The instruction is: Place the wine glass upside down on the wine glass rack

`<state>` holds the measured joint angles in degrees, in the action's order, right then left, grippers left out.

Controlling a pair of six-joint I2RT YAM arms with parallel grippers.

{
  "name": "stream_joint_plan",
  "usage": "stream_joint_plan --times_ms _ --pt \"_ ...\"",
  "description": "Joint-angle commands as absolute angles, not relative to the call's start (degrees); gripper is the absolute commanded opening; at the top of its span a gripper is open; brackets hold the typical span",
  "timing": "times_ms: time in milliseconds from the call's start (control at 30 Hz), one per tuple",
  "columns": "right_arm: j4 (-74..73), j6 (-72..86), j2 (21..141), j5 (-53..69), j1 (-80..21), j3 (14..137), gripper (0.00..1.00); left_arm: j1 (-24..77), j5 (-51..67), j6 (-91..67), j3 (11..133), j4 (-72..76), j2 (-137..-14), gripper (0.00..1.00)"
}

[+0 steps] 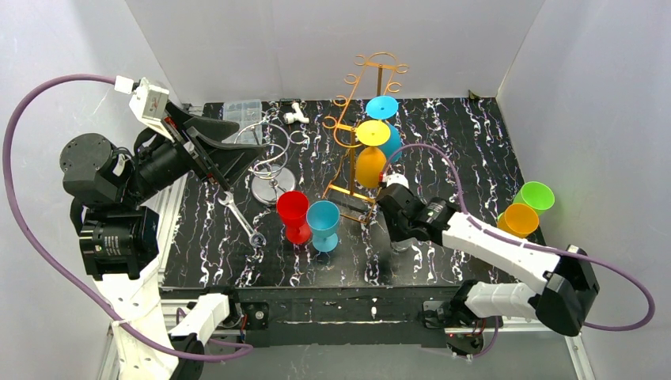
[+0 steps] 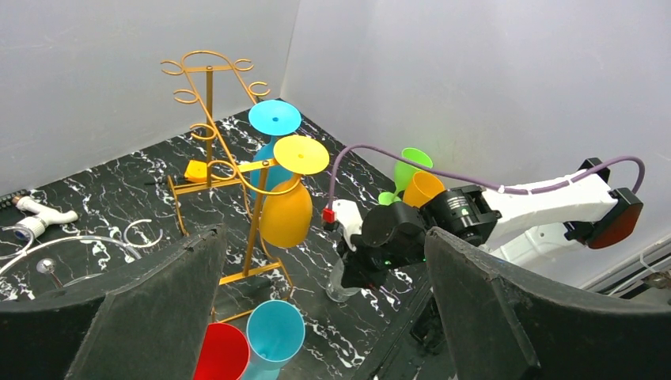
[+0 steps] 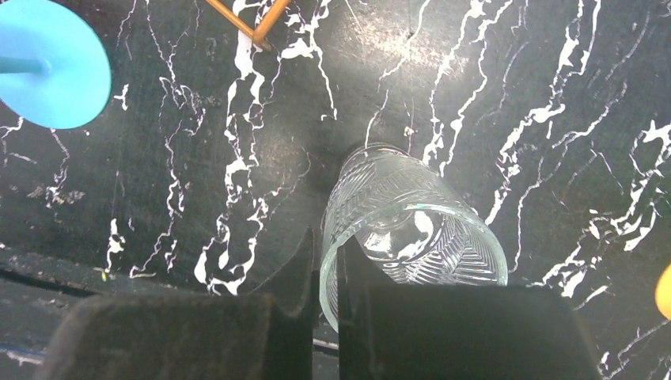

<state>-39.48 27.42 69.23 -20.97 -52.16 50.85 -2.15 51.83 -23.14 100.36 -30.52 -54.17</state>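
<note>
From above: a red wine glass [image 1: 293, 210] and a blue wine glass [image 1: 323, 219] stand upright on the desk [image 1: 475, 142] just before the gold rack [image 1: 358, 138]; left tool [image 1: 237, 146] apart. Left wrist: right tool [image 2: 350, 271] over a clear glass [image 2: 339, 287]. Right wrist: it clamps that glass's rim.

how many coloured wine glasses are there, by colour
blue glasses: 2
yellow-orange glasses: 2
red glass: 1
green glass: 1
total: 6
</note>
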Motion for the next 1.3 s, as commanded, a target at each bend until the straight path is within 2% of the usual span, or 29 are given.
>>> stream_joint_plan --times_ms 0,333,500,633,800,967,1267 --pt "-42.2 28.7 63.7 -23.0 -52.2 58.1 0.01 -2.5 52.4 -23.0 102.3 -30.3 -54.2 0.96" --pt "-42.4 32.2 65.1 -3.1 -49.3 75.8 0.01 -2.5 53.1 -23.0 102.8 -30.3 -53.9 0.96" --pt "-40.2 34.5 67.9 8.7 -42.0 86.6 0.01 -2.5 53.4 -23.0 102.9 -30.2 -53.5 0.96" --pt "-30.7 42.3 70.6 24.3 -32.6 89.7 0.01 -2.5 53.7 -23.2 103.4 -30.1 -53.4 0.96" --pt "-18.0 52.7 74.9 34.6 -27.2 93.9 0.01 -2.5 53.7 -23.2 104.1 -30.1 -53.1 0.96" --pt "-6.0 63.3 76.2 43.0 -22.2 93.5 0.01 -2.4 53.7 -22.7 104.6 -30.7 -53.0 0.96" --pt "-2.1 66.0 70.8 46.1 -21.6 83.2 0.01 -2.4 53.9 -22.6 104.5 -31.0 -53.0 0.96"
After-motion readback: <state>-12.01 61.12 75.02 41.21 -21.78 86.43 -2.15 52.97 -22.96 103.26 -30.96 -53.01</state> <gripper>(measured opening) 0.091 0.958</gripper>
